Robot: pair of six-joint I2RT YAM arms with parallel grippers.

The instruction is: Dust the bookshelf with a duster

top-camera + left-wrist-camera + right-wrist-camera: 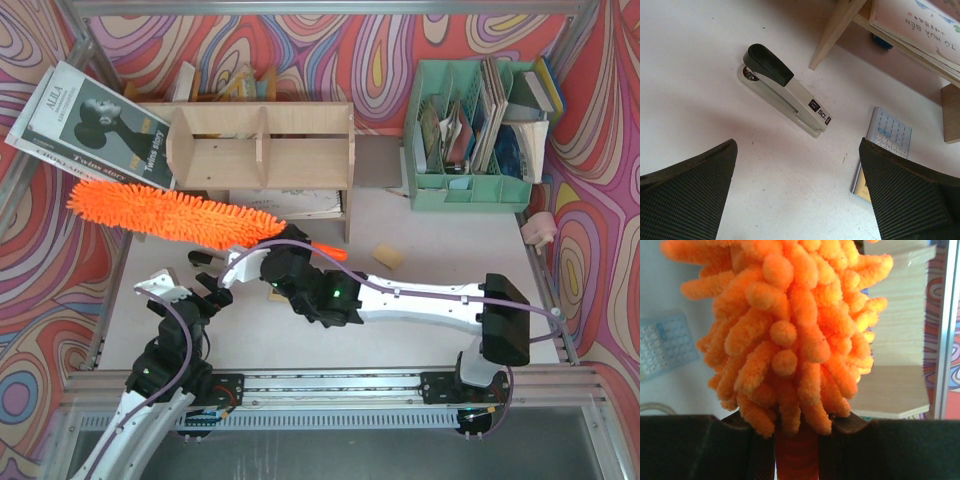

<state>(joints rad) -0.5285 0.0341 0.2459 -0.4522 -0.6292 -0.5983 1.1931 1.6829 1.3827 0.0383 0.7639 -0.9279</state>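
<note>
- Here, the right gripper is clamped tight on the duster, its fingers pinching the slim orange handle just below the fluffy head.
- The duster lies slanted in front of the left part of the bookshelf. Its fluffy head reaches out past the shelf's left side panel, and the handle tip points to the right.
- Whether the fluff touches the wood cannot be told. In the right wrist view, the shelf's pale boards stand just beside the head.
- The left gripper is spread wide and holds nothing, hanging above the table.
- Under it lie a grey stapler and a calculator, near a shelf leg.
- A green file organiser stands to the right of the shelf, and a magazine leans at its left.
</note>
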